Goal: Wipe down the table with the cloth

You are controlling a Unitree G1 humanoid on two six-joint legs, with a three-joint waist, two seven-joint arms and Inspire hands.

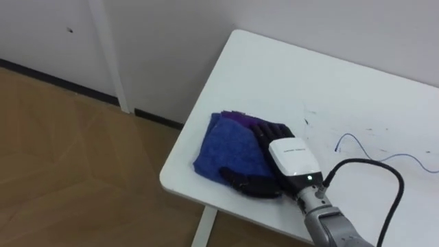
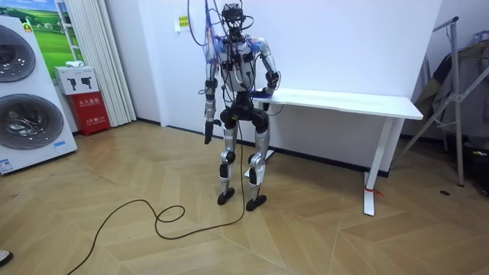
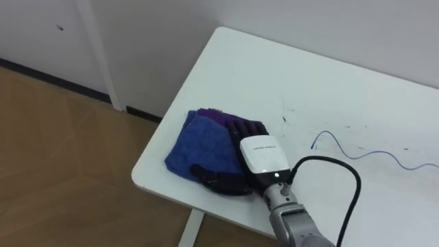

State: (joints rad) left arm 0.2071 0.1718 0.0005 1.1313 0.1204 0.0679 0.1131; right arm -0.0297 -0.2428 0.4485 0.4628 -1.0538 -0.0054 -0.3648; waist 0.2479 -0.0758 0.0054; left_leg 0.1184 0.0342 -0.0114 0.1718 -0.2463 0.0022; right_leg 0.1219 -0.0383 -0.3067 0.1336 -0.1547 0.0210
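The floor (image 2: 153,237) is wood, laid in a herringbone pattern, and the wall (image 2: 344,46) behind the table is white. In the room view the robot stands upright at the left end of the table (image 1: 288,75), facing the wall, with the tabletop running away to its right. Two washers (image 2: 23,99) stand at the room view's left edge.

The table is white, and the eye views look down on its near left corner. The cloth (image 1: 230,147) lies on that corner, close to the left edge and the front edge. It is blue, folded over and mostly flat, with a purple fold along its far side.

The right hand (image 1: 288,156) comes in from the lower right and lies palm down on the right part of the cloth. Its fingers (image 1: 264,130) are straight and slightly spread, flat on the purple fold. The thumb (image 1: 243,182) stretches along the cloth's near edge. Most of the blue cloth shows to the left of the hand.

The left hand (image 2: 206,136) hangs by the robot's side at the room view's left, well apart from the table; how its fingers are set cannot be told.

To the right of the hand, a thin blue line (image 1: 357,140) curls across the tabletop, with a few small dark marks (image 1: 309,120) near it.
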